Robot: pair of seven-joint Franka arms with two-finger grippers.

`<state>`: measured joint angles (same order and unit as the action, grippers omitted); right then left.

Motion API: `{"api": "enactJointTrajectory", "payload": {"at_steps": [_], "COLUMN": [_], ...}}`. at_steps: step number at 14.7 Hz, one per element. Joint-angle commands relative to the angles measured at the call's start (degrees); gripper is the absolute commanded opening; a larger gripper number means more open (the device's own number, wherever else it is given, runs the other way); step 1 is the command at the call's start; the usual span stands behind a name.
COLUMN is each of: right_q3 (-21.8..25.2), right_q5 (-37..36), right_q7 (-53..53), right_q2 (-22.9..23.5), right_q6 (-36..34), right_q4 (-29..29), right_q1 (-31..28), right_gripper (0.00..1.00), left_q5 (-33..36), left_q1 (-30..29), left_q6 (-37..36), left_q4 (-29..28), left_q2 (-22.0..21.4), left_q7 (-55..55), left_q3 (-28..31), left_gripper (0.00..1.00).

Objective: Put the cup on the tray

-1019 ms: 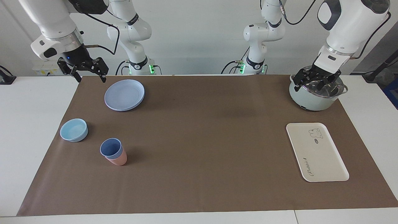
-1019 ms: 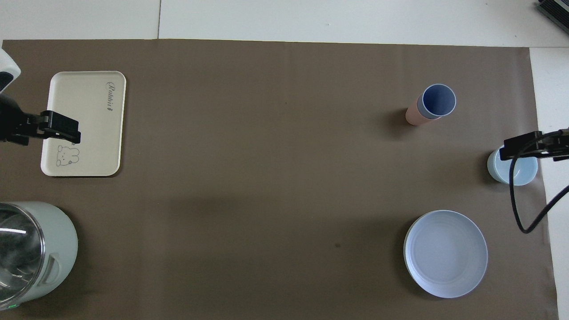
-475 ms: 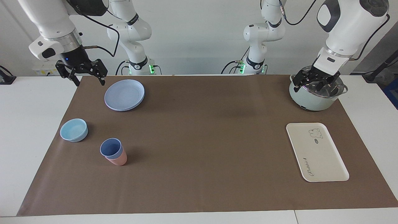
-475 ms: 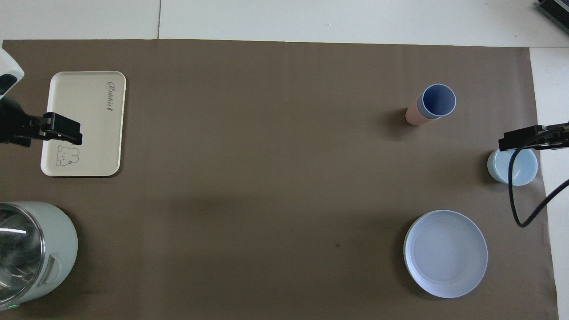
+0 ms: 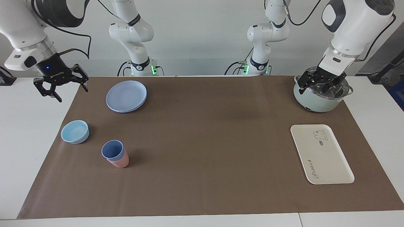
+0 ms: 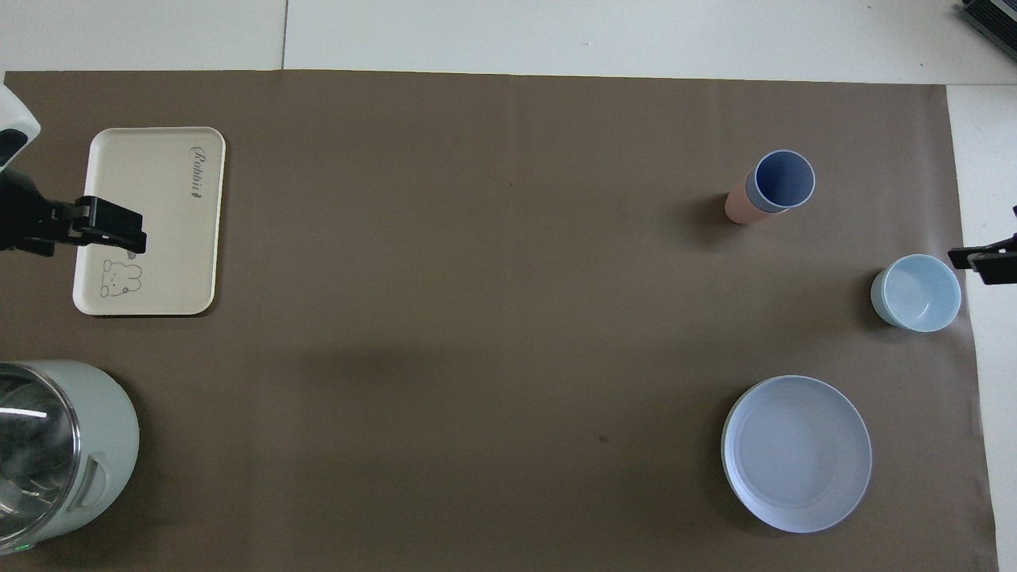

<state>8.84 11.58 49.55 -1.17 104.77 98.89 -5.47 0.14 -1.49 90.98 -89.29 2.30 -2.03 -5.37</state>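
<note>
The periwinkle-blue cup (image 5: 112, 149) stands nested inside a salmon-pink cup (image 5: 120, 162) on the brown mat, toward the right arm's end; it also shows in the overhead view (image 6: 784, 179). The cream-white tray (image 5: 328, 157) lies flat and bare toward the left arm's end, and shows in the overhead view (image 6: 159, 175). My right gripper (image 5: 71, 93) is open and empty, up in the air over the mat's edge, well apart from the cup. My left gripper (image 5: 320, 86) is open and empty over the tray.
A pale green pot (image 5: 315, 102) stands near the left arm's base. A round blue plate (image 5: 126, 95) lies near the right arm's base. A light-blue bowl (image 5: 75, 131) sits beside the cups, toward the right arm's end.
My right gripper has swung away from the plate toward its own end of the table, out over the mat's edge, and turned. The left gripper has hardly moved.
</note>
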Motion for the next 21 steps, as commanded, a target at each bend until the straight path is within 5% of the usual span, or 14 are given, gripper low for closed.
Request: {"api": "enactJointTrajectory", "payload": {"at_steps": [1,12,21], "right_q3": [-0.49,-0.84,-5.93], "right_q5": [8.77,41.48,51.88], "right_q7": [14.38,54.74,60.91], "right_q2": [2.56,25.66,33.60], "right_q6": [4.82,5.98,6.67], "right_q4": [3.07,-0.25,-4.14], "right_q1": [-3.39,-9.47,-9.30], "right_gripper": [1.00,1.00,1.00], "left_q5": [0.30,0.30,0.30], "left_q1": [0.00,-0.27,-0.53], "left_q6": [1.57,1.66,2.01], "left_q4": [-2.47,-2.82,-3.17], "left_q2": [-1.86,-1.95,-2.04], "left_q7": [0.89,0.97,0.97], "left_q3": [0.09,0.09,0.09], "left_gripper": [1.00,1.00,1.00]}}
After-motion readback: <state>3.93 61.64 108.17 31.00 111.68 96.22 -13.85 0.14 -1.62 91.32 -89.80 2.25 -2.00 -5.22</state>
